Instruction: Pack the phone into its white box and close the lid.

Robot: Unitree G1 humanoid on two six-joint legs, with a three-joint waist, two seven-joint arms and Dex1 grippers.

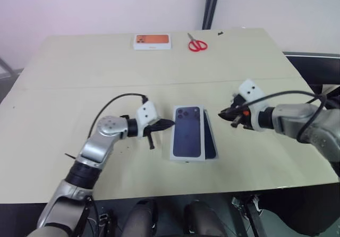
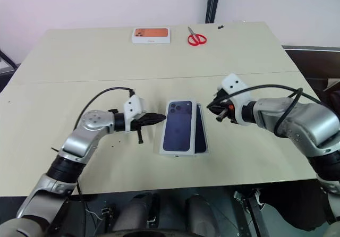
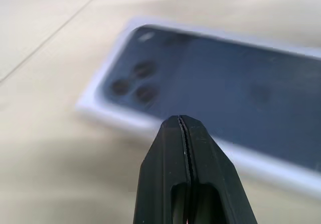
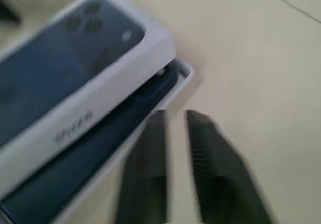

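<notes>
White-rimmed, the one lid [image 1: 188, 132] sits askew over the one white box [image 4: 181, 78], phone [image 4: 100, 148] inside, near the table's [image 1: 79, 67] front edge. Two grippers flank it empty: left gripper [image 1: 169, 123] pinched shut, right gripper [image 2: 211, 107] nearly closed

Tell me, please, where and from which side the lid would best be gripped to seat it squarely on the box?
Probably the lid by its two long side walls, coming from above. It lies askew on the white box, whose right strip shows the phone. Its printed top is flat and broad, so the narrow width suits the jaws better.
</notes>
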